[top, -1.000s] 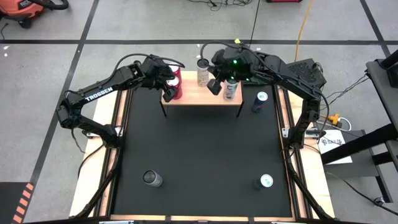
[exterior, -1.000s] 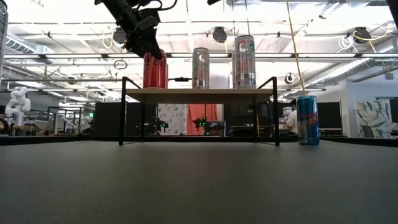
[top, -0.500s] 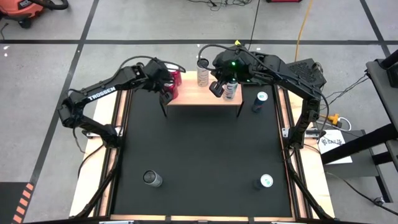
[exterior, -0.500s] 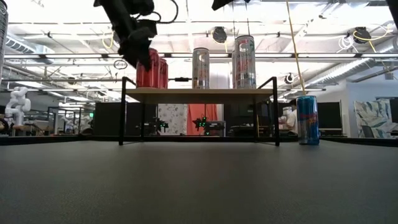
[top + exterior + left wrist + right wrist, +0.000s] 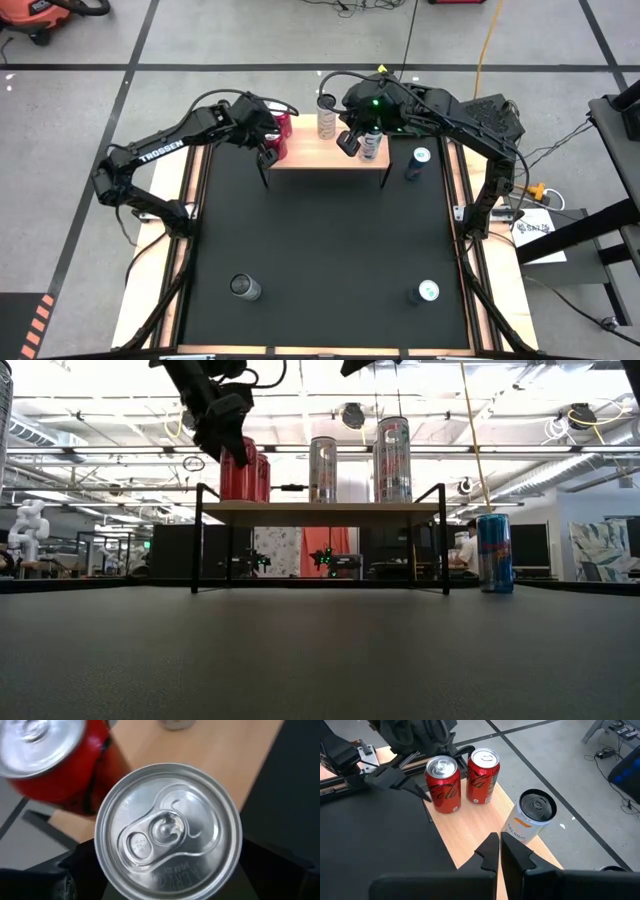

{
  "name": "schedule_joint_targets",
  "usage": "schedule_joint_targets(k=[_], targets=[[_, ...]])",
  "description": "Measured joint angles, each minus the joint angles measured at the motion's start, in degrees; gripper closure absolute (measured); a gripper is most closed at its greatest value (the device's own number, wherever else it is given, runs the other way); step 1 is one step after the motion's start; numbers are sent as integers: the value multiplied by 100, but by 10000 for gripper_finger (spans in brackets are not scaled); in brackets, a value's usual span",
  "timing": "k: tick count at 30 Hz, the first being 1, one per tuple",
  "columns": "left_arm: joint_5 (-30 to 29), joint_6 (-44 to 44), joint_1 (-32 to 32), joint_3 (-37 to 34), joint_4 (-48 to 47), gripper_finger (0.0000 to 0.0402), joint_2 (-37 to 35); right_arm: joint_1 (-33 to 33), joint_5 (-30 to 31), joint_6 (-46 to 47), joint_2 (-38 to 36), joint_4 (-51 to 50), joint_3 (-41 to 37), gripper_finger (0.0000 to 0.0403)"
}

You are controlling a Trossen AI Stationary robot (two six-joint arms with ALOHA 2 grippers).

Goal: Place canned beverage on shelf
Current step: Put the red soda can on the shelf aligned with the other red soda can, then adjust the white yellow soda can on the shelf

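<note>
From above I see the black mat [image 5: 320, 240] with the shelf [image 5: 325, 155] at its twelve o'clock edge, carrying two red cans [image 5: 442, 785] at the left end plus two lighter cans. My left gripper [image 5: 268, 140] hangs spread open over the nearer red can, not clamping it. My right gripper [image 5: 499, 851] hovers pinched shut and empty above the shelf.

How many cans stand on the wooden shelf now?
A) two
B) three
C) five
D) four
D: the right wrist view shows two red cans and a white can on the shelf, and the low view shows one more tall can at the shelf's other end.
</note>
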Motion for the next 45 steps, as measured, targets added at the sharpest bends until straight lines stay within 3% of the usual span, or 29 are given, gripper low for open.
schedule_joint_targets(k=[32,45], targets=[[-244,188,-159,9,546,10,-19,0,0,-2,0,-46,0,403],[-249,186,-159,13,884,10,-514,0,0,-1,0,-176,0,403]])
